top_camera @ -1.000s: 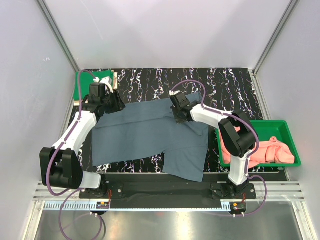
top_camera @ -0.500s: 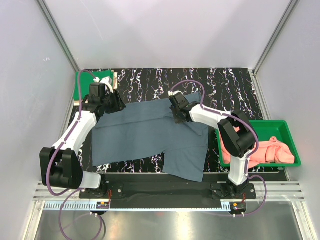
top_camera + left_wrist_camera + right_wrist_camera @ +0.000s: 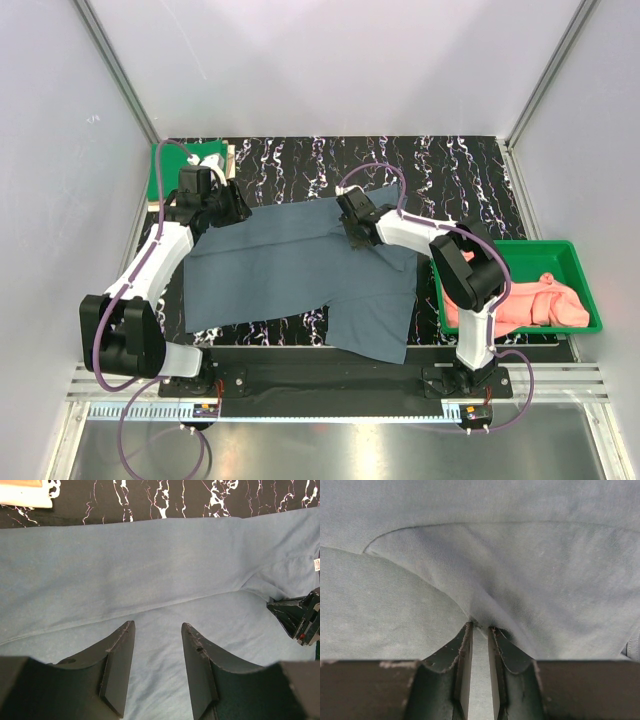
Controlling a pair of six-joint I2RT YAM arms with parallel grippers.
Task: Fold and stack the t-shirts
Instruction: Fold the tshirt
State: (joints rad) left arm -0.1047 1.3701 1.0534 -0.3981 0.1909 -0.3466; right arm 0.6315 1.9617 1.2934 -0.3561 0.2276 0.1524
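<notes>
over the black marbled table [image 3: 450, 165], my right gripper [image 3: 480, 630] pinches the slate blue-grey cloth t-shirt [image 3: 290, 270] spread lengthwise left-right, my open left gripper [image 3: 157, 627] over its far-left corner.

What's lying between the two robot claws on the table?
Only the blue-grey t-shirt, spread between the left gripper and the right gripper; the top view shows it.
</notes>
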